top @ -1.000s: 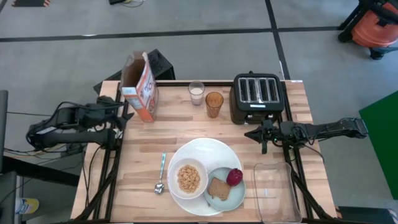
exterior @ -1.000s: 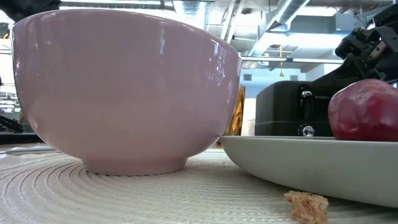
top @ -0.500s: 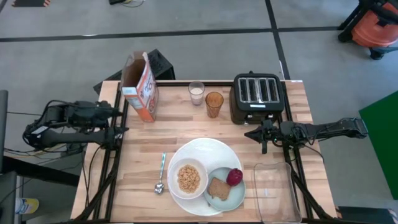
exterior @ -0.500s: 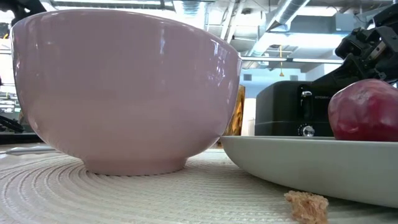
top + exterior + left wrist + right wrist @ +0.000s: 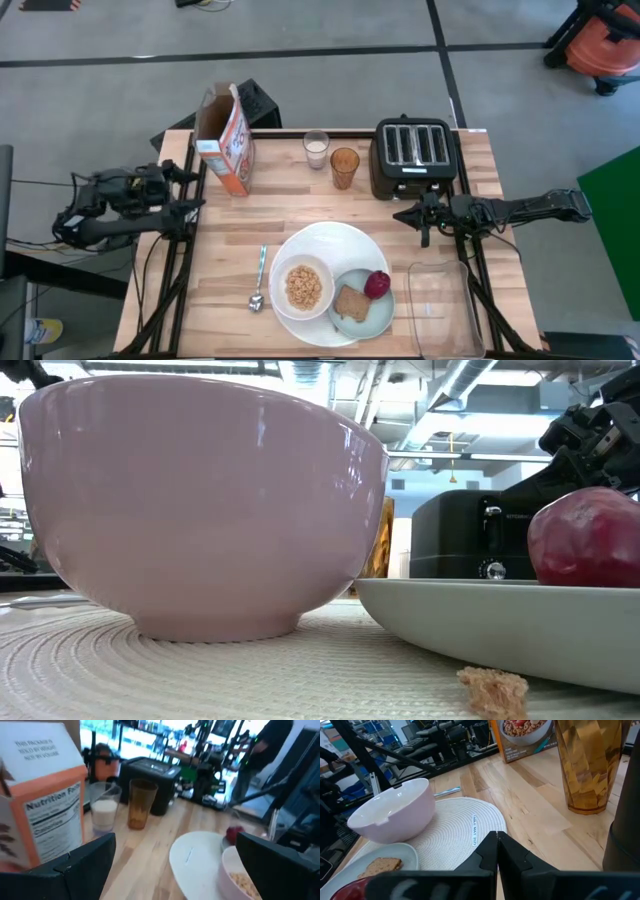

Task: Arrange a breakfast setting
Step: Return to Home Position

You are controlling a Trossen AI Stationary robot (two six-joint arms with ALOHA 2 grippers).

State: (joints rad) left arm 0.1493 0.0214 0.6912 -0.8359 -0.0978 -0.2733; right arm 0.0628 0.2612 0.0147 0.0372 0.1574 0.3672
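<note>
The large white mat (image 5: 335, 245) lies at the table's near middle. On it stand the pale pink bowl (image 5: 302, 287) of cereal and the pale green small plate (image 5: 375, 312) with toast (image 5: 350, 302) and red fruit (image 5: 377, 285). The teal-handled spoon (image 5: 259, 278) lies left of the mat. The cereal box (image 5: 225, 140), milk glass (image 5: 316, 150) and amber glass (image 5: 344, 167) stand along the far side. My left gripper (image 5: 192, 188) hangs open at the table's left edge, holding nothing. My right gripper (image 5: 410, 215) is shut and empty in front of the toaster.
A black toaster (image 5: 413, 157) stands at the far right. A clear rectangular dish (image 5: 442, 310) sits at the near right corner. A crumb (image 5: 492, 690) lies on the mat by the small plate. Bare wood shows between the glasses and the large mat.
My left arm has risen a little, and its gripper has tipped up toward level, staying open and empty. Nothing on the table has moved.
</note>
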